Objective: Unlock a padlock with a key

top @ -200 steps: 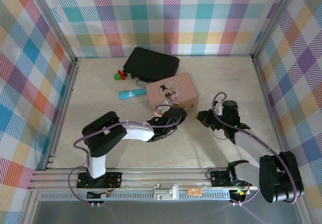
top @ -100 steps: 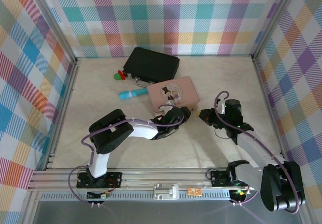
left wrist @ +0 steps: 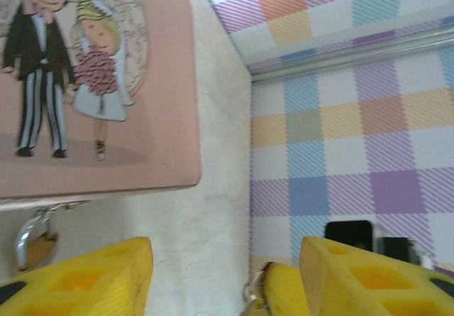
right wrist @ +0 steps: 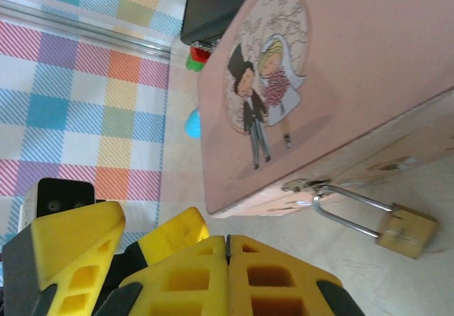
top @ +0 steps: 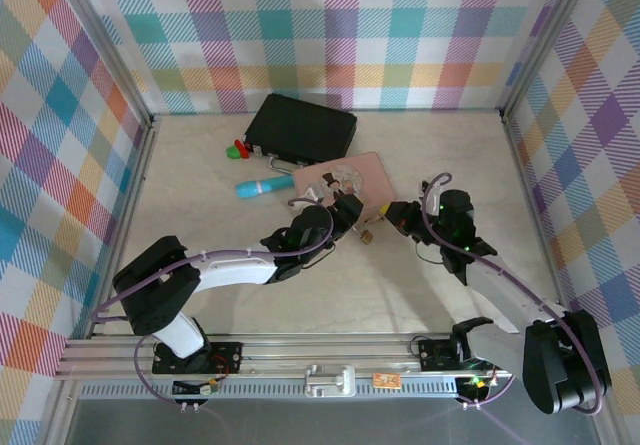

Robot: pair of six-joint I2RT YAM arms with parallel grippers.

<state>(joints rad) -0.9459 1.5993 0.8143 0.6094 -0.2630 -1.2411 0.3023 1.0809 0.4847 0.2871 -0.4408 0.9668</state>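
Observation:
The small brass padlock (right wrist: pixel 406 231) lies on the table, its silver shackle (right wrist: pixel 351 206) hooked through the hasp on the pink tin (right wrist: pixel 340 82). From above, the padlock (top: pixel 367 235) sits just in front of the tin (top: pixel 365 170). My left gripper (top: pixel 347 206) is at the tin's front edge, open, fingers (left wrist: pixel 85 273) wide apart with nothing between them; the padlock (left wrist: pixel 32 239) shows at its left. My right gripper (right wrist: pixel 228 259) is shut, right of the padlock. A small silvery bit, apparently the key (left wrist: pixel 250 298), sticks out at its tip.
A black case (top: pixel 300 128) lies behind the tin, with small red and green pieces (top: pixel 237 149) and a light-blue cylinder (top: pixel 262 185) to its left. Checked walls enclose the table on three sides. The metal rail (top: pixel 330 350) runs along the near edge.
My left arm has risen, and its gripper has gone from in front of the tin up to the tin's edge, uncovering the padlock. My right gripper has moved slightly left, toward the padlock.

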